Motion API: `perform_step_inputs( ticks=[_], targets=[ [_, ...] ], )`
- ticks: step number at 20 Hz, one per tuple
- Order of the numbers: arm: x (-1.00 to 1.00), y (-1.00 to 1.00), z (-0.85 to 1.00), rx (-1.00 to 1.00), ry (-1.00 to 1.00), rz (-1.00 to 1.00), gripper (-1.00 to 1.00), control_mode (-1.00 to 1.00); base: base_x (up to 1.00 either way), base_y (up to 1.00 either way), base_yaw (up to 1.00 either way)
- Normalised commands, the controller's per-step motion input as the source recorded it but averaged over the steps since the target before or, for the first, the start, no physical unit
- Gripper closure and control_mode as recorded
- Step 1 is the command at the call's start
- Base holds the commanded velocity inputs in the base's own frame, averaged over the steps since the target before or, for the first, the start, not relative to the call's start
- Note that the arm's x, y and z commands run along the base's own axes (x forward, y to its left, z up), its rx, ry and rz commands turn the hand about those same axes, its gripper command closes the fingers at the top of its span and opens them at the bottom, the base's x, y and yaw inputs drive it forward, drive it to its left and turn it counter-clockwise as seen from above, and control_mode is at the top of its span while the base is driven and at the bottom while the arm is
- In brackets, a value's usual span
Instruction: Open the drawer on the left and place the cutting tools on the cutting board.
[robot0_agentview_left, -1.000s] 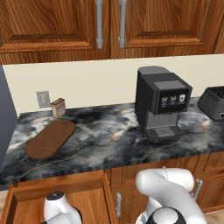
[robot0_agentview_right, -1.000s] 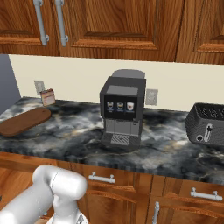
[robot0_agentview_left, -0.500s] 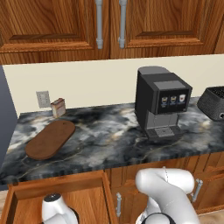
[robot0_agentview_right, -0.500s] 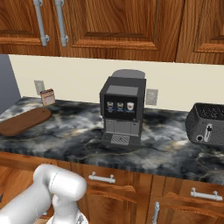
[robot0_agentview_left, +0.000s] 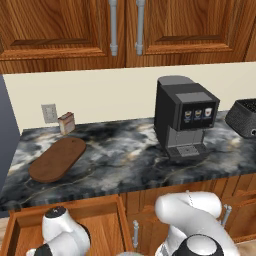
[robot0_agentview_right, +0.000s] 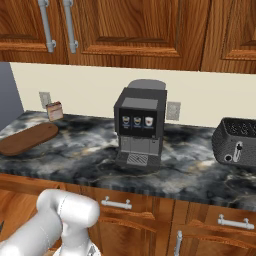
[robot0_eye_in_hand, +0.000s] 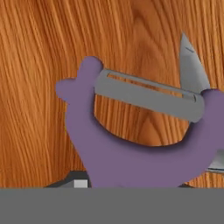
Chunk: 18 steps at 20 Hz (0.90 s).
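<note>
With the drawer (robot0_agentview_left: 107, 220) pulled out under the left end of the counter (robot0_agentview_left: 125, 165), the arm reaches down into it, wrist low inside the box. Hand view sits right over the peeler (robot0_eye_in_hand: 131, 148), purple, forked head up, grey blade strip across the fork. A grey pointed blade (robot0_eye_in_hand: 192, 70) pokes out behind its right prong, probably a small knife, mostly hidden. Only a dark scrap of the gripper shows at the bottom edge under the peeler, so I cannot tell whether the fingers are apart or clamped on it. Board (robot0_agentview_left: 57, 159) lies bare on the counter's left part, just in front of a small tan box (robot0_agentview_left: 66, 122); coffee machine (robot0_agentview_left: 182, 122) stands well to its right, toaster (robot0_agentview_right: 235, 142) further right.

Handling guess: peeler is light, rigid plastic, smooth, likely to slip or pivot if pinched on the curved fork. Best hold looks like the neck or handle just below the fork, fingers across the narrow part. Avoid the blade strip, it may swivel. The knife is thin and flat against the wood, harder to get under; take it by the handle, not the blade. Both tools are light enough that lifting to the board needs no care for weight, only for slip.
</note>
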Motion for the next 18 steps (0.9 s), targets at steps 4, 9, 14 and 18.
perform_step_inputs(
  ticks=[4, 9, 14, 18],
  targets=[
    [0.23, 0.00, 1.00, 0.00, -0.16, -0.11, 1.00, -1.00, 0.00, 0.00, 0.00],
    [0.51, -0.09, 1.00, 0.00, -0.13, -0.14, 1.00, -1.00, 0.00, 0.00, 0.00],
    [0.67, -0.34, 1.00, 0.00, -0.24, -0.12, 1.00, -1.00, 0.00, 0.00, 0.00],
    [0.81, -0.35, 1.00, 0.00, -0.19, -0.10, 1.00, -1.00, 0.00, 0.00, 0.00]
  ],
)
